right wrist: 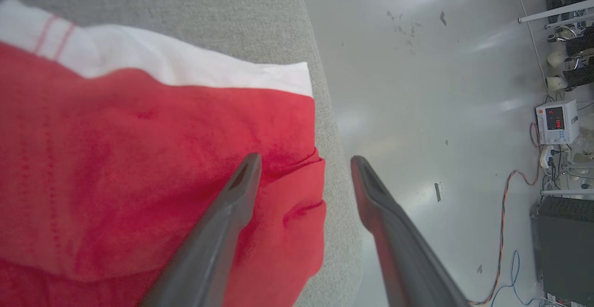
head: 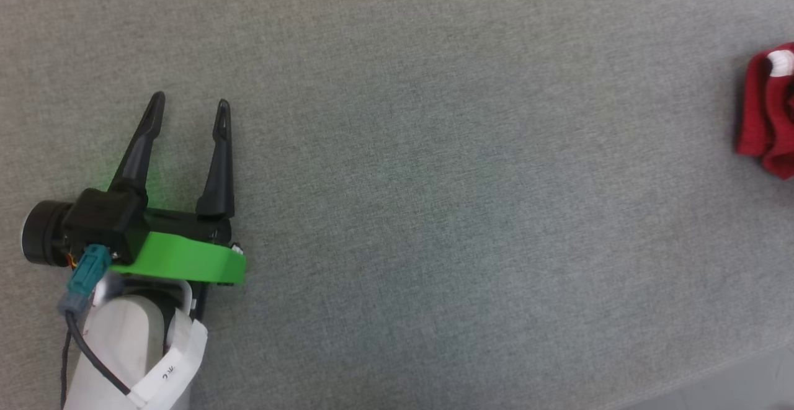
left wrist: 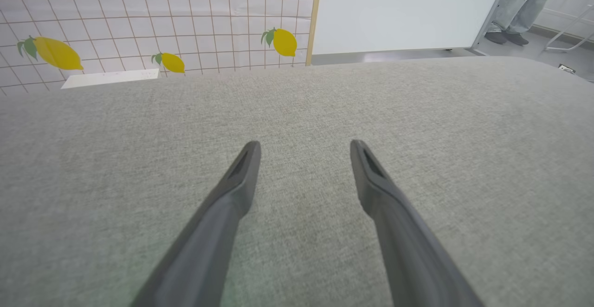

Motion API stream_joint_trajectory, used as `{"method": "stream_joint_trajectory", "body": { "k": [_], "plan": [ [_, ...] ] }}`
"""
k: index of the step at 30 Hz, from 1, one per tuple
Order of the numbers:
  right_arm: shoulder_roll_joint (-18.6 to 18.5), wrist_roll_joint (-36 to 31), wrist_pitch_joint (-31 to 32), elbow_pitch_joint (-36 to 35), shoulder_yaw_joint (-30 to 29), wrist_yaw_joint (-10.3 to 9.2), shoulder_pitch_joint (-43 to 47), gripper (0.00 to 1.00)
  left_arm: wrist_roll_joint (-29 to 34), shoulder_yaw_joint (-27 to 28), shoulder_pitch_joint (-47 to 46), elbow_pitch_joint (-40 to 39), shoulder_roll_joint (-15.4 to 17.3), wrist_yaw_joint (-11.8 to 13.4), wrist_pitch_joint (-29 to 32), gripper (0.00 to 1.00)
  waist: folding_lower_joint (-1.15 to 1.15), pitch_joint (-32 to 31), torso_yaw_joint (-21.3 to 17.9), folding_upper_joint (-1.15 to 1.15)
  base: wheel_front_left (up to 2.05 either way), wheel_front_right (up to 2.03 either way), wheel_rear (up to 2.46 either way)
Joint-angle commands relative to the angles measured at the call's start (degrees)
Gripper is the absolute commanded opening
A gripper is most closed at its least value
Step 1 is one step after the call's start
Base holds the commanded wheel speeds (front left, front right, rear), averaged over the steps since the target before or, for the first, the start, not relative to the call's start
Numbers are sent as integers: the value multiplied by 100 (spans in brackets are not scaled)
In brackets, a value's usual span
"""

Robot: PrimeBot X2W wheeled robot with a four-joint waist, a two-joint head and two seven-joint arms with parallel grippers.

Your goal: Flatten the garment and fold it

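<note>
Slippage threatens: garment [right wrist: 139, 158] lies bunched at the bench's [head: 434, 180] right edge beneath the released right claw [right wrist: 305, 158]; a careless tug could pull it off. Far away, left claw [head: 190, 100] released, empty.

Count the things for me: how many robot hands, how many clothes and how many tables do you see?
robot hands: 2 (left hand, right hand)
red shorts: 1
gray table: 1
total: 4
</note>
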Motion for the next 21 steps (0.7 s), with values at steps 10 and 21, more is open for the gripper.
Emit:
{"method": "stream_joint_trajectory", "body": {
  "k": [10, 21],
  "plan": [
    [123, 954, -1373, -818, 170, -11, -266, 100, -223, 16, 250, 561, -186, 140, -406, 100, -1, -1209, 180, 0, 0, 0, 0],
    [1239, 1639, -2817, -2550, 739, -11, 338, 100, -545, 235, 590, 917, -449, 320, -705, 100, -1, -2359, 647, 0, 0, 0, 0]
  ]
}}
